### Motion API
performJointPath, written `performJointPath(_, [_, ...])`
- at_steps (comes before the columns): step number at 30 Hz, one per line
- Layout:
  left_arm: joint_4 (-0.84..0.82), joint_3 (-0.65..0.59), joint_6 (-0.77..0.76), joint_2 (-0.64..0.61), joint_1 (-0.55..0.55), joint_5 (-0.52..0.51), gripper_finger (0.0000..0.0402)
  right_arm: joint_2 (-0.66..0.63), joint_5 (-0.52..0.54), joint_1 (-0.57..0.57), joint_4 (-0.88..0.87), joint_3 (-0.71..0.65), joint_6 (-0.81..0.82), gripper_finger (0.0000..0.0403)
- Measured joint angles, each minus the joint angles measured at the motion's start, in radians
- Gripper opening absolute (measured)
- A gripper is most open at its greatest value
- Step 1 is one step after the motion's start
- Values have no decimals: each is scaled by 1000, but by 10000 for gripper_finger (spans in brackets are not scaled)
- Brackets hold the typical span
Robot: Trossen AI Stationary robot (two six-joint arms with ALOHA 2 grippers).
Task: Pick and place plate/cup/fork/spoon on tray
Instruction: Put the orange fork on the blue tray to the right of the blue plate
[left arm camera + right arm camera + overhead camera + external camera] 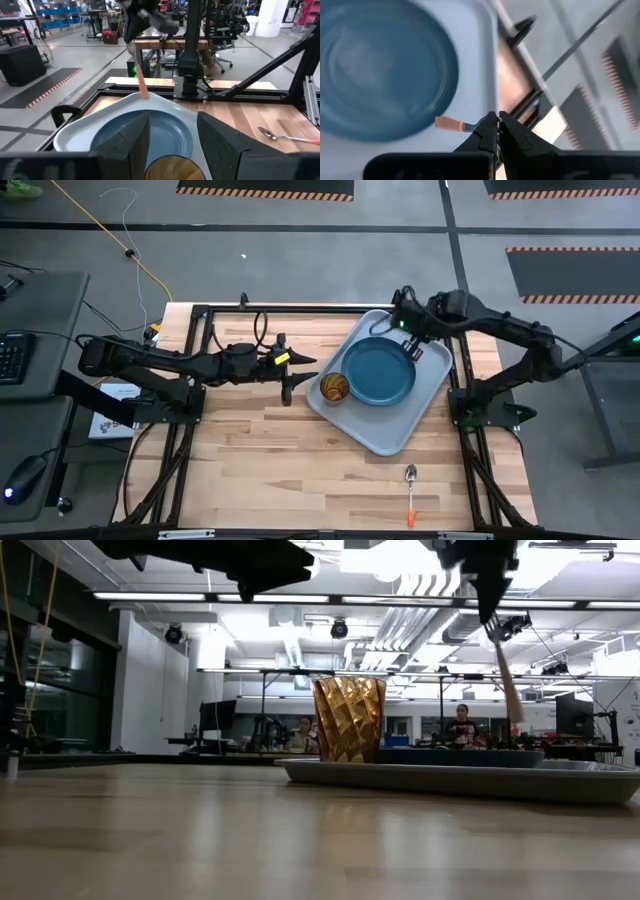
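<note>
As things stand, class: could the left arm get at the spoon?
Probably yes: the spoon lies alone on bare table, outside the tray. The left end effector is open, though well off.

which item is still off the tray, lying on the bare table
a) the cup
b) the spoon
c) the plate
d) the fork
b: the spoon lies on the wood near the table's front edge, apart from the tray, while the cup and plate sit on the tray and the right gripper holds the fork above it.
</note>
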Motion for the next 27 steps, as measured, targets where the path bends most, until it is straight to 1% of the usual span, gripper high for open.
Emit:
performJointPath(3, [-5, 0, -12, 0, -1, 0, 152, 9, -91, -106, 1, -18, -89, 0])
performJointPath(5, [-8, 0, -36, 0, -7, 1, 152, 17, -112, -158, 10, -42, -143, 0])
performJointPath(7, [-19, 0, -82, 0, -21, 6, 152, 27, -109, -193, 25, -76, -196, 0])
performJointPath(10, [-50, 0, -97, 0, -54, 62, 152, 47, -121, -239, 47, -120, -293, 0])
performJointPath(13, [-62, 0, -93, 0, -91, 87, 152, 78, -162, -301, 90, -164, -408, 0])
performJointPath(15, [-42, 0, -93, 0, -110, 88, 152, 100, -218, -340, 122, -180, -480, 0])
performJointPath(17, [-7, 0, -89, -2, -124, 98, 152, 121, -262, -367, 134, -192, -556, 0])
performJointPath(19, [24, 0, -84, -5, -134, 124, 152, 145, -283, -391, 158, -200, -608, 0])
performJointPath(22, [30, 0, -94, -5, -151, 157, 152, 185, -272, -413, 189, -212, -663, 0])
performJointPath(27, [24, 0, -126, -5, -192, 158, 152, 274, -278, -423, 297, -214, -800, 0])
